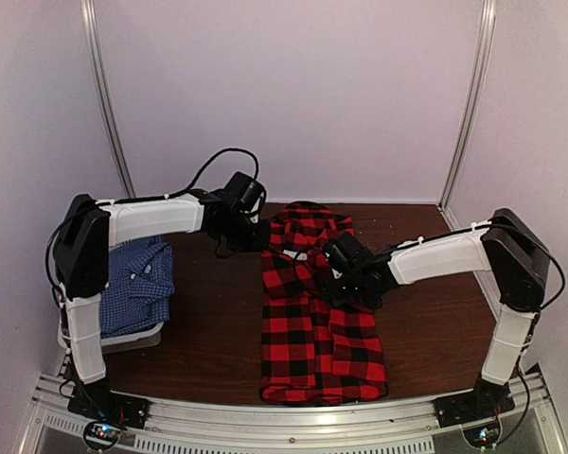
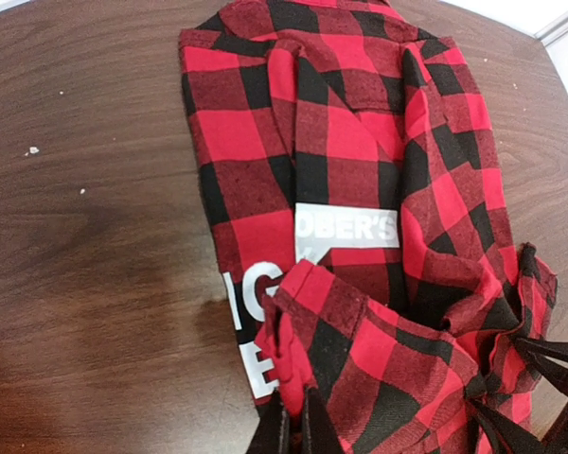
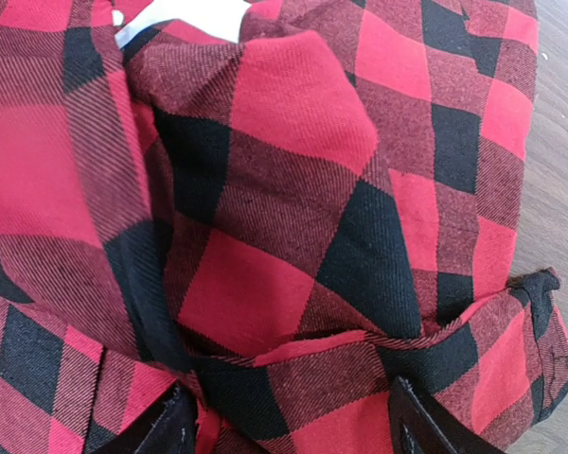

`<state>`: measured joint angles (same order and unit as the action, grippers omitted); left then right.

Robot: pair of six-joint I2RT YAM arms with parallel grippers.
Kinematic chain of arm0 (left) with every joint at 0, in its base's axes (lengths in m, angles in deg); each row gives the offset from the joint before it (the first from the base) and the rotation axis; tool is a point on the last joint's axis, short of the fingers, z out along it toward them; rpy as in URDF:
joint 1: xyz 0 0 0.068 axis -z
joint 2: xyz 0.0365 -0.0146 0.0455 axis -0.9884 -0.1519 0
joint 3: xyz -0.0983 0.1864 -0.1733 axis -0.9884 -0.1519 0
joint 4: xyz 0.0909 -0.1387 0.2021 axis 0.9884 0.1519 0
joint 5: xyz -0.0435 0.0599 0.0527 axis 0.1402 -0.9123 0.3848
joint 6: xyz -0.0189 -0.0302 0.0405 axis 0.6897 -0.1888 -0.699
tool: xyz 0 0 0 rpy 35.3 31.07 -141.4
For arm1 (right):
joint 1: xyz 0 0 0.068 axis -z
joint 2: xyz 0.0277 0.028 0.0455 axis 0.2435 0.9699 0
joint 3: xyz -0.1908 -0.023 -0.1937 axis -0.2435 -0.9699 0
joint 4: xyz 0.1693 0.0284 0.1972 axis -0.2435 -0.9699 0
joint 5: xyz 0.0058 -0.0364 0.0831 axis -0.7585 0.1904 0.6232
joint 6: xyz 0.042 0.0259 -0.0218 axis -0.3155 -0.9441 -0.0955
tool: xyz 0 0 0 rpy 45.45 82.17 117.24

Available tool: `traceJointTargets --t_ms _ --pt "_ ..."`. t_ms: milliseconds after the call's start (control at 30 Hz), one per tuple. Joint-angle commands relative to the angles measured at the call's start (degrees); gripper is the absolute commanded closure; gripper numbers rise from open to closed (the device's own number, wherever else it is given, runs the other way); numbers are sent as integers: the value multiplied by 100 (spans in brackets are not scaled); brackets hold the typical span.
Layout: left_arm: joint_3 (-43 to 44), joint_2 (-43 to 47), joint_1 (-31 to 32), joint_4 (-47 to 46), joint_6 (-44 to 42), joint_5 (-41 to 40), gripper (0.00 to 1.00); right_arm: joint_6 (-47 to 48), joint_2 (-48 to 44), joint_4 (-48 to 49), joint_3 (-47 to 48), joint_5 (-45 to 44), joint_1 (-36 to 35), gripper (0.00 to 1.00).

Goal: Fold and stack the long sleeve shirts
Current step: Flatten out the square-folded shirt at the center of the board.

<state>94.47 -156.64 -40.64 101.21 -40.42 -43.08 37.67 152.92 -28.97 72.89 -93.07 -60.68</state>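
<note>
Your dark wood worktop sits between pale lilac walls. The red plaid shirt lies lengthwise at its middle, and the blue check shirt at its left edge. Your left fingers narrowly pinch a plaid fold; your right fingers stand wide over bunched plaid.

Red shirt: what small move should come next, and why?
Probably close the right jaws on the red shirt. They stand wide open with a raised fold of cloth between them, while the left jaws look shut on a fold near the white label. With both holds, the arms could likely carry the fold over.
</note>
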Motion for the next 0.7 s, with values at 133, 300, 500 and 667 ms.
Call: traceJointTargets --t_ms 133,300,500,667 --pt "-306 480 -230 -35 121 -260 100 -201 -329 243 -294 -140 61 31" --pt "-478 583 -295 -28 149 -312 100 -263 -499 450 -483 96 152 31" --pt "-631 666 -356 -27 183 -359 100 -249 -568 484 -537 88 253 29" --pt "-666 715 -418 -26 191 -369 100 -204 -450 510 -503 164 265 29"
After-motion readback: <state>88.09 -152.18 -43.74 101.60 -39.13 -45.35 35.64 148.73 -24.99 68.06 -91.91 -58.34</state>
